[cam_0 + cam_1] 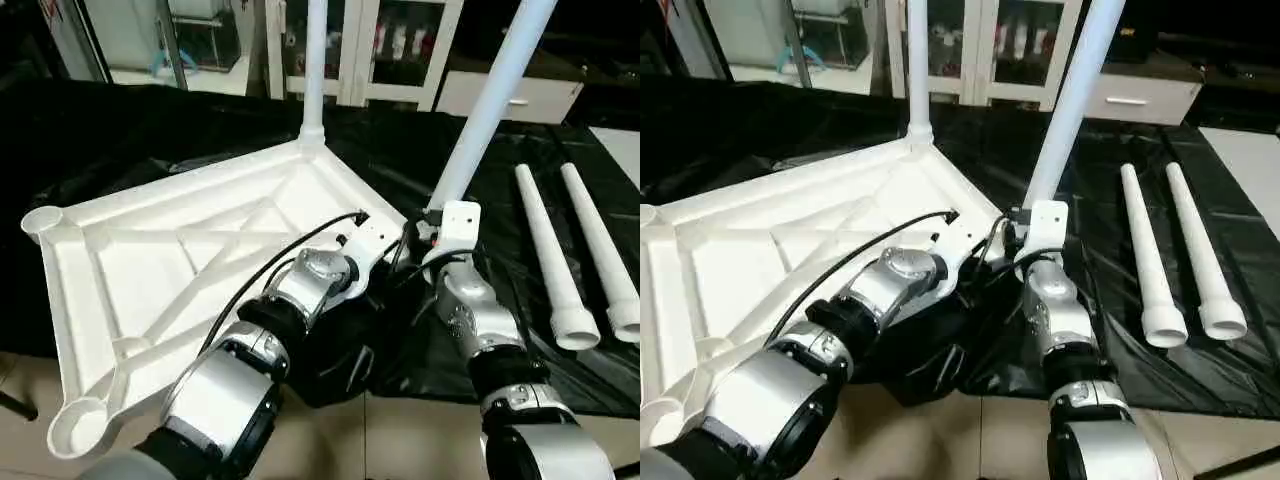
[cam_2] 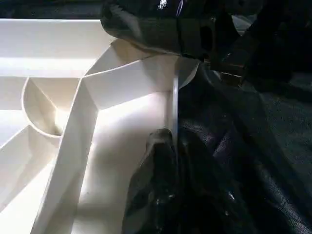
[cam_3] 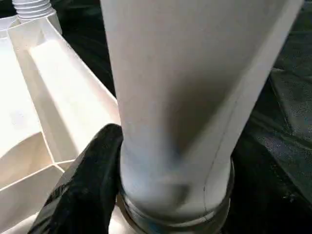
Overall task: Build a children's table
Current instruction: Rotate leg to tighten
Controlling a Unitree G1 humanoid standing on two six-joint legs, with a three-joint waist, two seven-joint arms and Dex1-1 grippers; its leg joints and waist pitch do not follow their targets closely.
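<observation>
So we've got the white tabletop (image 1: 150, 260) lying upside down, ribbed underside up, on the black-covered work surface (image 1: 120, 130), with its near edge hanging off toward us. One leg (image 1: 314, 70) stands upright in the far corner socket. A second leg (image 1: 487, 105) leans at the right-hand corner, its lower end sitting at the socket there. Our right gripper (image 3: 146, 195) has its fingers around the base of that leaning leg; the wrist view shows one black finger (image 3: 83, 190) pressed against the tube just above its collar. Our left gripper (image 2: 170, 146) is at the tabletop's edge right beside that same corner, fingers (image 2: 156, 185) pressed together and pinching the thin rim wall. Two more legs (image 1: 545, 260) lie side by side on the black cover off to the right, wide ends toward us, well apart from the tabletop. Both left-hand corner sockets sit open.
</observation>
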